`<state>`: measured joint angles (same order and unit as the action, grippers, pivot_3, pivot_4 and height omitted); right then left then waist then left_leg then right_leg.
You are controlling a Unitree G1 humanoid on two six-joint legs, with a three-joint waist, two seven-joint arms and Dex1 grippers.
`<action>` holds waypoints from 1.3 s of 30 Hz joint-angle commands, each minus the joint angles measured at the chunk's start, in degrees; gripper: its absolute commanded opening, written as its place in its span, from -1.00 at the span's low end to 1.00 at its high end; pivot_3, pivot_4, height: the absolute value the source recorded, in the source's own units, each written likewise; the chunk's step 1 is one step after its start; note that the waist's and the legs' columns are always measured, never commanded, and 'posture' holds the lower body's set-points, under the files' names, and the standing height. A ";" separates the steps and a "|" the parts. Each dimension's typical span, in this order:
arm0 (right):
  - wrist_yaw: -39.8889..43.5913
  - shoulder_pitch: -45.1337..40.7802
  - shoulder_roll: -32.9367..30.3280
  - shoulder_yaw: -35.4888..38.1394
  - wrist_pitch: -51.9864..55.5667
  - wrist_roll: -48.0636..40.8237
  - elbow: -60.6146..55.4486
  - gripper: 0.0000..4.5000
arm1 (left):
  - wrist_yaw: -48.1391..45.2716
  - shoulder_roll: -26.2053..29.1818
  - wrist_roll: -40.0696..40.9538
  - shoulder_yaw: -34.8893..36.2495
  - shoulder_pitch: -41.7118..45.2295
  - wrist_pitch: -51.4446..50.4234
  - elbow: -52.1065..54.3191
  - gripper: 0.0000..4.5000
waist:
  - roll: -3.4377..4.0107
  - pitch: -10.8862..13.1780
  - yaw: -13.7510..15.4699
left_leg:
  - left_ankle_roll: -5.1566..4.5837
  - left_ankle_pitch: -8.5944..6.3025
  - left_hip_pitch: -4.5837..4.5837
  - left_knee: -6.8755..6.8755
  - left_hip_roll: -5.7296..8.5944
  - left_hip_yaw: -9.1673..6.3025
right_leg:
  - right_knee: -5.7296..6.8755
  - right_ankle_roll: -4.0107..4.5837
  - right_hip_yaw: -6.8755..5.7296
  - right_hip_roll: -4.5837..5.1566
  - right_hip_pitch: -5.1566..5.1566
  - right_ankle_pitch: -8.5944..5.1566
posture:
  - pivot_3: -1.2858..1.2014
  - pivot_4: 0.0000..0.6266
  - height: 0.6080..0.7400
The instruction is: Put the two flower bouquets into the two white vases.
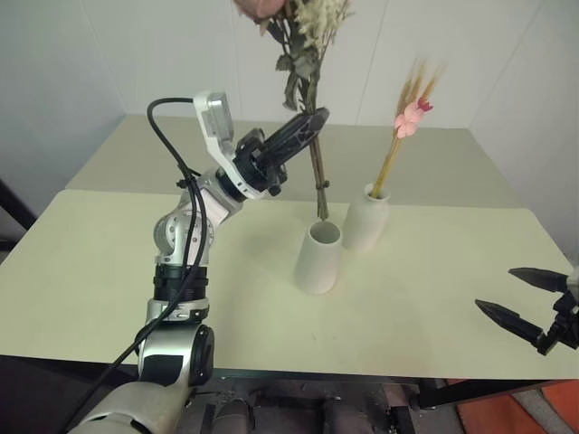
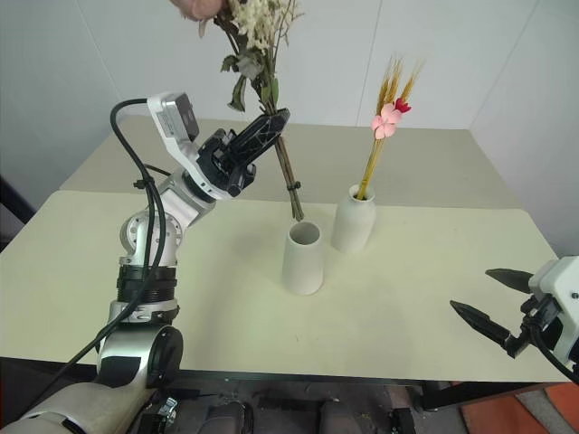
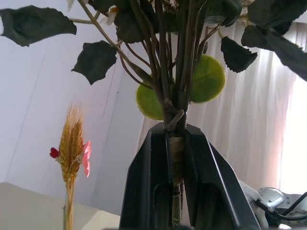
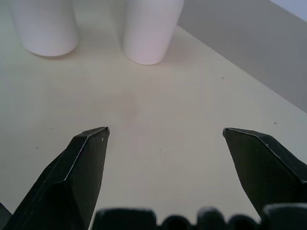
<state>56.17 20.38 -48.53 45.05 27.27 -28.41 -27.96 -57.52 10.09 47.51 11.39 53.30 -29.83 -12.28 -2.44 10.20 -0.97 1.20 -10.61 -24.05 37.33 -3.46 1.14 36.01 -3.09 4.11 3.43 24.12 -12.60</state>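
Dark stems of the bushy pink-and-cream bouquet (image 1: 315,154) are being clamped in the left gripper (image 1: 312,120), their ends poised above the wide-mouthed matte white vase (image 1: 318,259). Lowering straight into its mouth is probably being called for next. The right gripper (image 1: 523,298) is being held wide and empty.

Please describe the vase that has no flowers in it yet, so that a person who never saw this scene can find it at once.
On the pale table, two white vases stand close together near the middle. The empty vase is the nearer one, a wide-mouthed tapered cylinder. Its neighbour, the bottle vase, has a narrow neck and already holds the yellow stalks.
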 commanded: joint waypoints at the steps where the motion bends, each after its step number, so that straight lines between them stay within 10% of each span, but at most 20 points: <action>1: -0.67 0.30 0.31 1.94 -0.79 -0.70 -1.74 1.00 | -2.42 1.49 -1.72 -0.78 2.72 2.25 -1.73 -0.96 | 0.00 0.00 0.03 | 0.00 0.00 -0.01 0.00 0.00 0.00 | 0.00 0.00 0.00 0.00 0.01 0.00 | 0.03 -0.52 1.00; 34: 2.50 2.15 1.18 5.76 -2.56 -6.36 -3.16 1.00 | -10.84 -2.04 -11.74 -8.11 -1.23 11.14 -7.79 -0.96 | 0.00 0.00 0.14 | 0.00 0.00 -0.03 0.00 0.00 -0.03 | -0.01 -0.01 -0.01 0.00 0.00 0.00 | 0.03 -0.52 1.00; 39: 2.67 2.18 0.89 5.88 -3.01 -6.60 -2.75 1.00 | -11.67 -1.34 -13.08 -9.44 -1.64 10.89 -7.31 -0.25 | 0.00 0.00 0.15 | 0.00 0.00 -0.04 0.00 0.00 -0.03 | -0.01 -0.01 -0.01 0.00 0.01 0.00 | 0.03 -0.52 1.00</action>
<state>58.70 22.83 -47.40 48.23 25.63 -34.39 -30.19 -68.31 8.61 34.18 2.23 51.26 -19.71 -21.07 -2.44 10.20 -0.82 1.20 -10.61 -24.09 37.34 -3.46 1.11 36.00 -3.10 4.10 3.43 24.13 -12.60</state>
